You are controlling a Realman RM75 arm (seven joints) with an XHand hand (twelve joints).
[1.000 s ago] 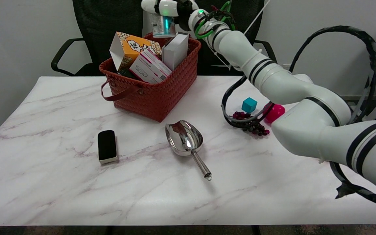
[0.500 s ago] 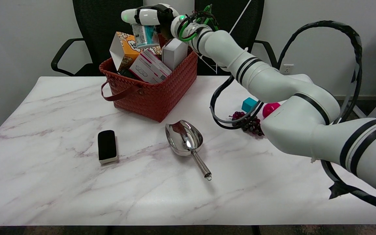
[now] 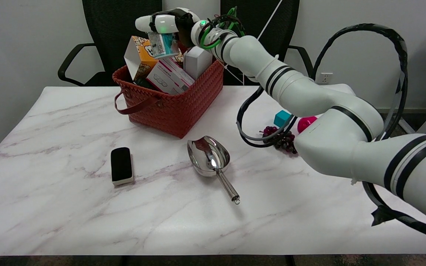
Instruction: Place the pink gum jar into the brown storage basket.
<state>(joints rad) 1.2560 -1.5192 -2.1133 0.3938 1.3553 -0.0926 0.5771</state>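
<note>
1. My right hand (image 3: 166, 24) is closed around the gum jar (image 3: 163, 44), gripping it from the side; the jar hangs below my fingers, tilted a little, with its teal side and label toward the camera.
2. The jar is in the air over the brown storage basket (image 3: 183, 107), above the packed boxes, touching none of them as far as I can tell.
3. The basket is already crowded: an orange popcorn box (image 3: 139, 57) leans at the far left, a pink-and-white carton (image 3: 170, 77) lies slanted in the middle, and a white box (image 3: 197, 61) stands upright on the right.
4. I judge the pick-up and the carry done; what is left is to lower the jar into the basket and open my fingers.
5. Free room looks scarce, so the jar will likely come to rest on top of the carton or against the popcorn box, and it may roll or tip when let go.
6. On the bench (image 3: 68, 221), well apart from the basket, lie a metal scoop (image 3: 211, 159) and a black eraser block (image 3: 121, 165), neither part of this job.
</note>
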